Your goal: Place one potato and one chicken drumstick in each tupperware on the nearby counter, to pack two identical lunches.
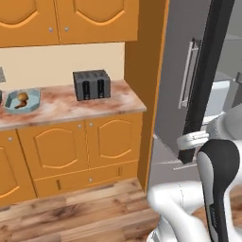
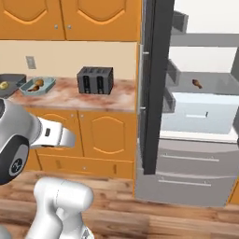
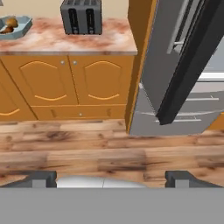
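On the counter (image 1: pixel 66 106), the pale teal tupperware (image 1: pixel 31 105) holds a golden-brown potato (image 1: pixel 22 97) and a chicken drumstick (image 1: pixel 18 105). The right base view shows the same tupperware (image 2: pixel 48 84) beside a dark grey tupperware (image 2: pixel 14 79) with a small yellow potato (image 2: pixel 3 85) in it. Another chicken drumstick (image 2: pixel 197 83) lies on a shelf inside the open fridge. In the hand view my gripper (image 3: pixel 111 179) is open and empty above the wooden floor, far from the counter, with the teal tupperware (image 3: pixel 22 27) at the upper left.
A black toaster (image 1: pixel 91 85) stands on the counter near its right end. The dark fridge door (image 2: pixel 156 84) stands open between counter and fridge shelves. Orange cabinet doors (image 3: pixel 65 81) run below the counter, and a wooden floor (image 3: pixel 87 148) lies in front.
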